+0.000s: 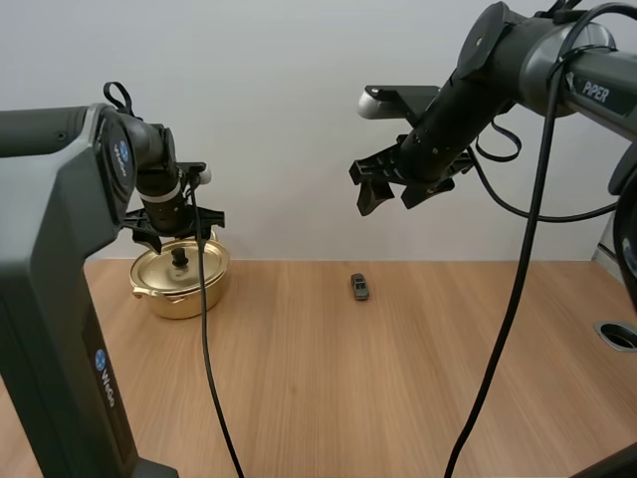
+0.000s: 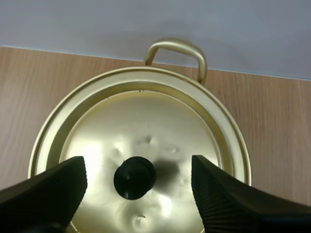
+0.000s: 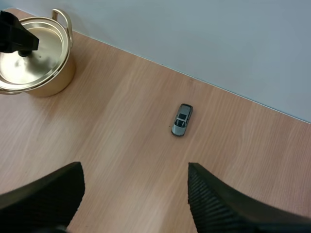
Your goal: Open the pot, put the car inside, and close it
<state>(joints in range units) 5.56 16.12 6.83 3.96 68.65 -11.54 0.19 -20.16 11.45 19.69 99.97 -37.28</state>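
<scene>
Right wrist view: car (image 3: 181, 120) beyond hand (image 3: 134, 171)

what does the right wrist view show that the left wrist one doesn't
The right wrist view adds the car on the table, ahead of the open right gripper. The left wrist view adds the black knob sitting between the sides of the open left gripper. Both share the gold pot, lid on, the left gripper above it, and the wooden table.
</scene>
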